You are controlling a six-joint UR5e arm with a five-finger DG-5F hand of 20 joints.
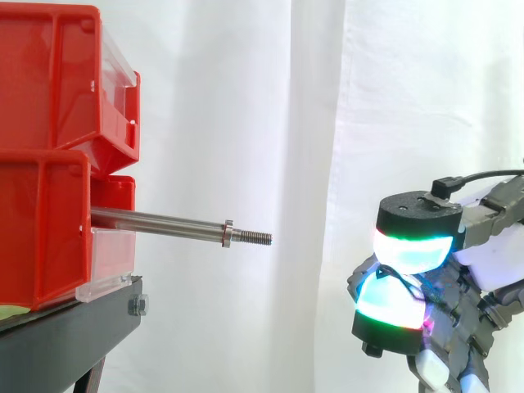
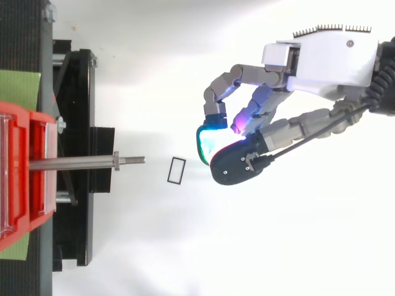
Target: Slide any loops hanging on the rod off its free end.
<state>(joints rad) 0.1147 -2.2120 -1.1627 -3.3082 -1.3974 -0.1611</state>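
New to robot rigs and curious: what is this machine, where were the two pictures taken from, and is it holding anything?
It is a robot's hand with glowing fingertip pads. One picture looks level from the side, the other straight down. A bare metal rod pokes out of red bins on a black stand. A small black rectangular loop shows just beyond the rod's tip, touching neither rod nor hand. The hand's fingers are curled, pads together, with nothing visibly held.

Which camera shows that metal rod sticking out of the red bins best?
The side view: the rod stands out in profile against the white curtain, collar and threaded tip clear. The top view shows it from above, partly over the black stand.
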